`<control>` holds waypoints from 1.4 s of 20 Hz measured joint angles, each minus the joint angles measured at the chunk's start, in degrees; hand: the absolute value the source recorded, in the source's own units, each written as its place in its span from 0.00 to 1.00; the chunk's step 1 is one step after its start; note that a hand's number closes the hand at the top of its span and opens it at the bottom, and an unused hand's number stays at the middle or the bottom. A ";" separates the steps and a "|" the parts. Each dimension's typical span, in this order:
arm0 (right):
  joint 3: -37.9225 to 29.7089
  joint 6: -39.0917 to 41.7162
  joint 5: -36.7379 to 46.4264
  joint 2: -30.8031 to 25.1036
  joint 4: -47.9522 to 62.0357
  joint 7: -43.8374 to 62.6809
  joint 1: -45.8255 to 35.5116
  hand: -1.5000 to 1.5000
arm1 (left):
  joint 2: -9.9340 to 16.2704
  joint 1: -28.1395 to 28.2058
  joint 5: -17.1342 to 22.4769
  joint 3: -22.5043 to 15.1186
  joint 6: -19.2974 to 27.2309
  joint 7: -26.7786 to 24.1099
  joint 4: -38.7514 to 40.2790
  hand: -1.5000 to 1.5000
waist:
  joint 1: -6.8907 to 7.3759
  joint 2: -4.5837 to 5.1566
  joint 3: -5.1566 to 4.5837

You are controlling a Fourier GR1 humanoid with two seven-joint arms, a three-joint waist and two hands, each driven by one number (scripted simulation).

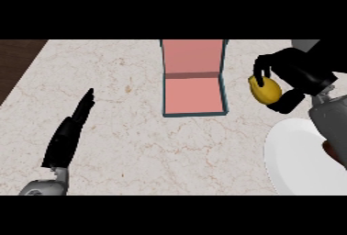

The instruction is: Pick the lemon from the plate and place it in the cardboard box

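My right hand (293,73) is at the upper right, its fingers and thumb curled round a yellow lemon (265,90). The lemon hangs above the counter, just right of the box and apart from it. The box (194,78) lies open at top centre, with a pink inside and teal edges; nothing is in it. A white plate (298,160) sits at the lower right, partly cut off by the view's edge and partly covered by my right forearm. My left hand (68,133) rests open at the lower left with its fingers straight.
The marble counter (136,137) spreads between my left hand and the plate. A dark wooden strip (17,59) borders the counter at the upper left.
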 measured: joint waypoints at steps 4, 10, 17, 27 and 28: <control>-2.39 0.73 -4.77 -0.57 5.23 -13.36 -4.59 1.00 | -0.18 -0.95 -0.10 0.13 0.17 0.21 0.70 0.50 | -0.44 0.13 0.00; -7.49 7.06 -15.00 0.35 14.34 -29.88 -11.52 1.00 | -0.23 -1.42 -0.39 0.48 0.56 0.56 1.55 0.50 | -1.33 -0.26 -0.12; -7.58 8.58 -20.19 2.65 25.22 -34.72 -21.22 1.00 | -0.20 -1.33 -0.25 1.09 0.66 0.88 2.22 0.50 | -2.60 -1.00 -0.31; -2.87 7.43 -19.21 12.31 38.28 -33.92 -34.71 1.00 | 0.22 -0.96 -0.15 2.73 1.10 0.88 3.17 0.50 | -4.95 -1.88 -0.45; -2.29 6.61 -18.62 13.70 39.60 -34.20 -35.10 1.00 | 0.28 -0.29 -0.16 2.72 1.09 1.07 2.48 0.50 | -5.06 -1.96 -0.46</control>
